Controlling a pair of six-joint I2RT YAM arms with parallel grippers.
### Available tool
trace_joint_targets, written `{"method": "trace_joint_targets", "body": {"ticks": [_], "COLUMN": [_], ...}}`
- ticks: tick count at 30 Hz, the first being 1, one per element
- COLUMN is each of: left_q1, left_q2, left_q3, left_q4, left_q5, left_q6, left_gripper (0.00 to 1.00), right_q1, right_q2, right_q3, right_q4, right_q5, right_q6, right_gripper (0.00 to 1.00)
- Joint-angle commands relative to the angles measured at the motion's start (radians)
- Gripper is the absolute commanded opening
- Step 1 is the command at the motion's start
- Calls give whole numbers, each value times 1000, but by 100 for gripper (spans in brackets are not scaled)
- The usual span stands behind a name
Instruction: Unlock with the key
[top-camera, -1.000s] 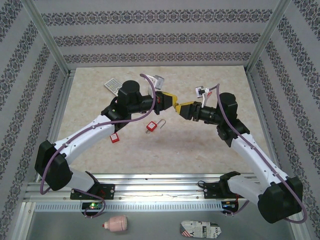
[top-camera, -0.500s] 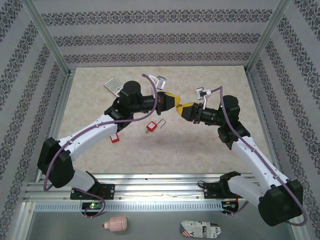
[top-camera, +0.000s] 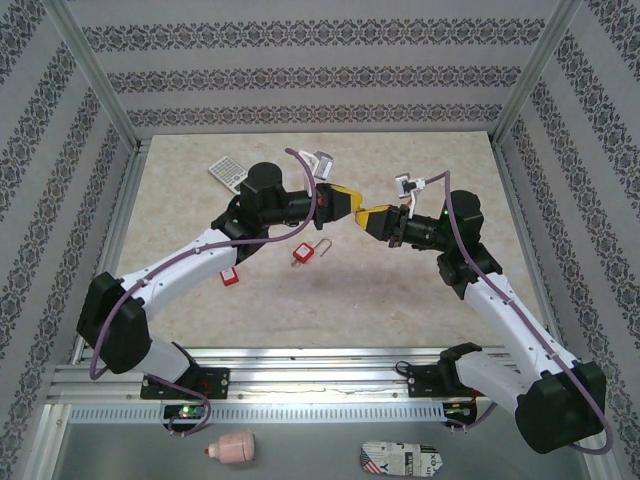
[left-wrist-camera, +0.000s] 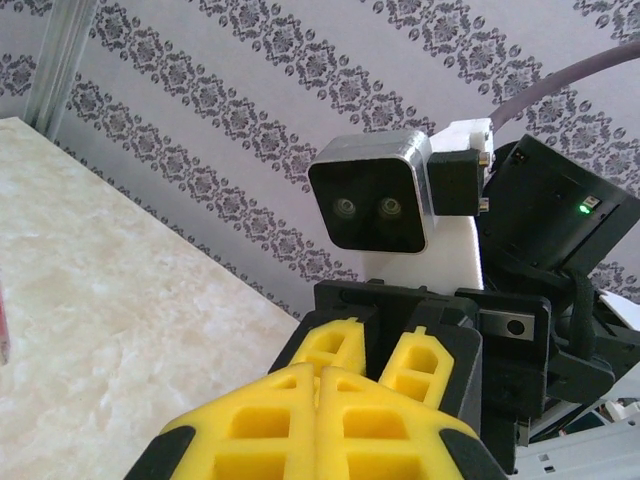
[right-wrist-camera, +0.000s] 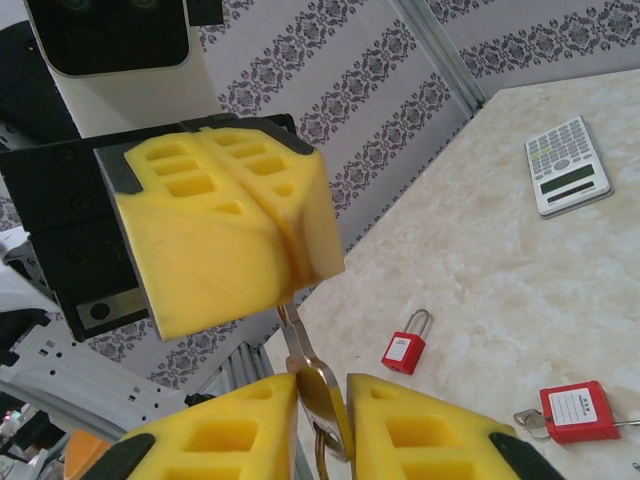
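The key (right-wrist-camera: 318, 378) is a thin silvery blade with a ring hanging from its head, held in mid-air above the table. Its blade runs up into the seam of my left gripper (right-wrist-camera: 278, 240), which is shut on the tip. My right gripper (right-wrist-camera: 322, 388) has its yellow fingers against both sides of the key's head. From above, the left gripper (top-camera: 345, 207) and right gripper (top-camera: 363, 215) meet tip to tip over the middle of the table. In the left wrist view, my shut left gripper (left-wrist-camera: 320, 375) faces the right gripper (left-wrist-camera: 385, 348). A red padlock (top-camera: 301, 254) lies below them.
A second red padlock (top-camera: 230, 275) lies to the left, under the left arm. A calculator (top-camera: 226, 172) rests at the back left of the marble table (top-camera: 400, 300). A pink bottle (top-camera: 233, 448) and a patterned object (top-camera: 400, 460) lie in front of the rail.
The right gripper has moved slightly right and closed its fingers in on the key's head. The left gripper has stayed shut and shifted a little right.
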Motion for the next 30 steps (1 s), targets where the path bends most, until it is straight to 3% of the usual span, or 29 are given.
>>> {"method": "trace_joint_targets", "body": {"ticks": [1, 10, 21, 22, 24, 25, 26, 29, 30], "left_q1": [9, 12, 22, 24, 31, 38, 47, 85, 97], "left_q2": [17, 28, -21, -25, -36, -41, -50, -100, -122], "left_q3": [-20, -47, -155, -166, -184, -189, -198, -213, -211], "left_q4": [102, 170, 184, 182, 184, 178, 168, 120, 79], "left_q5": [37, 24, -67, -78, -97, -115, -135, -205, -225], "left_q6": [-28, -48, -28, -28, -39, -49, -61, -104, -110], "left_gripper": [0, 0, 0, 3, 20, 35, 57, 86, 90], "right_q1": [-6, -9, -32, -32, -28, -24, -18, 3, 6], "right_q2": [-13, -20, 0, 2, 1, 1, 1, 6, 9], "right_q3": [-7, -7, 34, 36, 45, 51, 59, 79, 80], "right_q4": [70, 93, 65, 58, 34, 7, -29, -139, -165], "right_q5": [-41, -38, -35, -31, -29, -23, -17, 9, 14], "right_q6": [25, 45, 73, 72, 63, 48, 27, -44, -60], "right_gripper": [16, 1, 0, 0, 0, 0, 0, 0, 0]}}
